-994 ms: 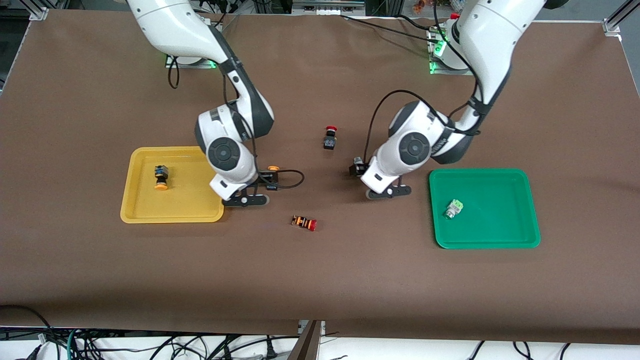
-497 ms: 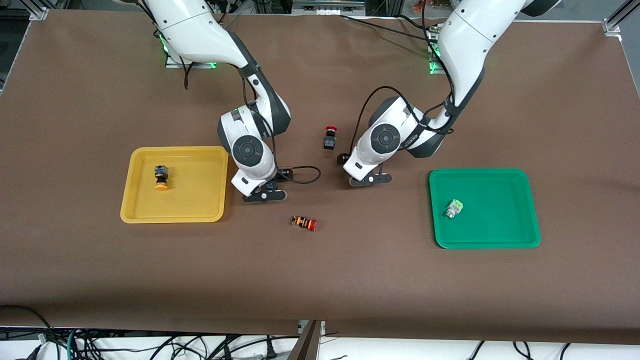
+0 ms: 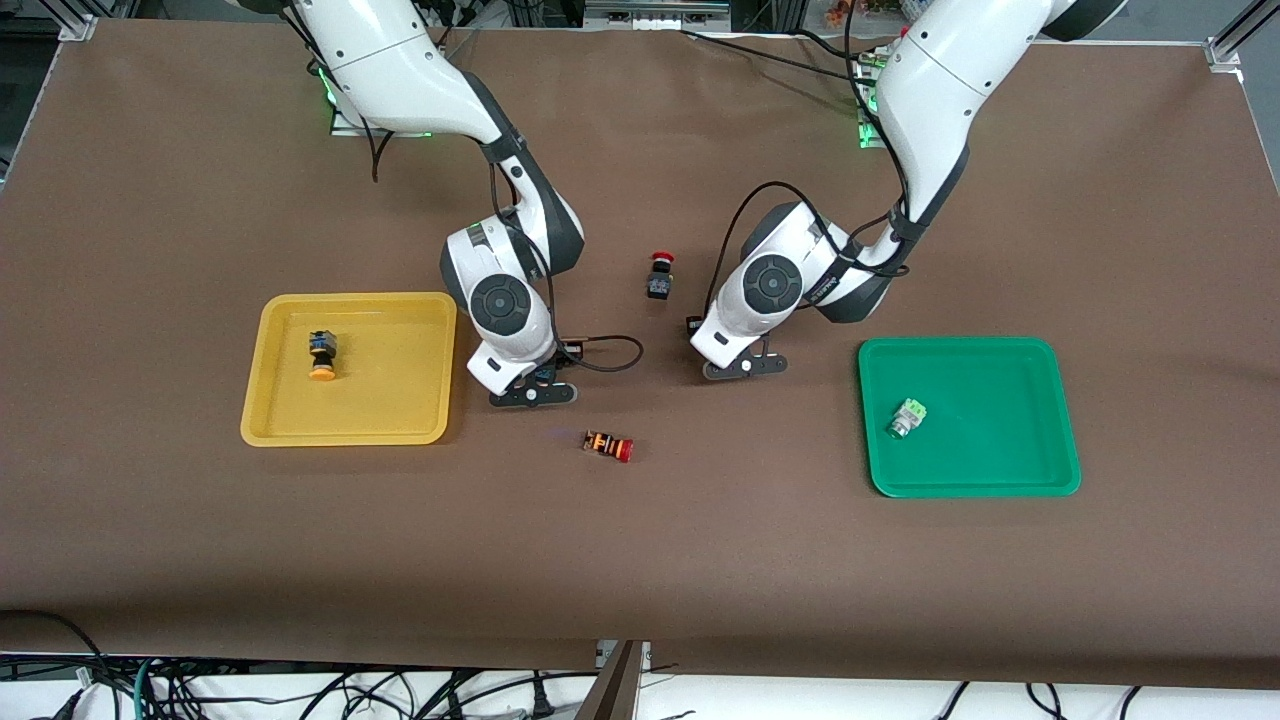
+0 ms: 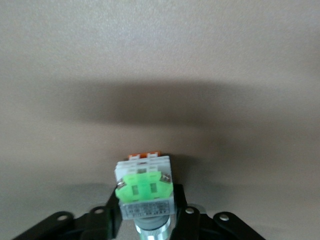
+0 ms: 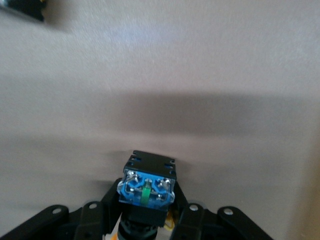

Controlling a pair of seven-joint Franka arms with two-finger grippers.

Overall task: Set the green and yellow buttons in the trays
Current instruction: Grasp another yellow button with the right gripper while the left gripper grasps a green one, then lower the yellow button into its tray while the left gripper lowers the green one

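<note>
Bench covered in a plain brown sheet; loose cables hang below its edge nearest the front camera, and metal framing runs along the edge by the arm bases.

Orange-striped switch with a red cap lies on its side on the bare sheet, nearest the front camera of all items.

Green tray, toward the left arm's end, holds one green button lying on its side. Yellow tray, toward the right arm's end, holds one yellow button.

Right pincer sits low over the bare sheet just beside the yellow tray, its fingers pressed against a second yellow button, blue terminal face showing. Left pincer sits low over the sheet between the two trays, its fingers clamped on a second green button, pale grey body with green terminal face.

Black switch with a red cap rests on the sheet between the two arms, farther from the front camera than both trays.
</note>
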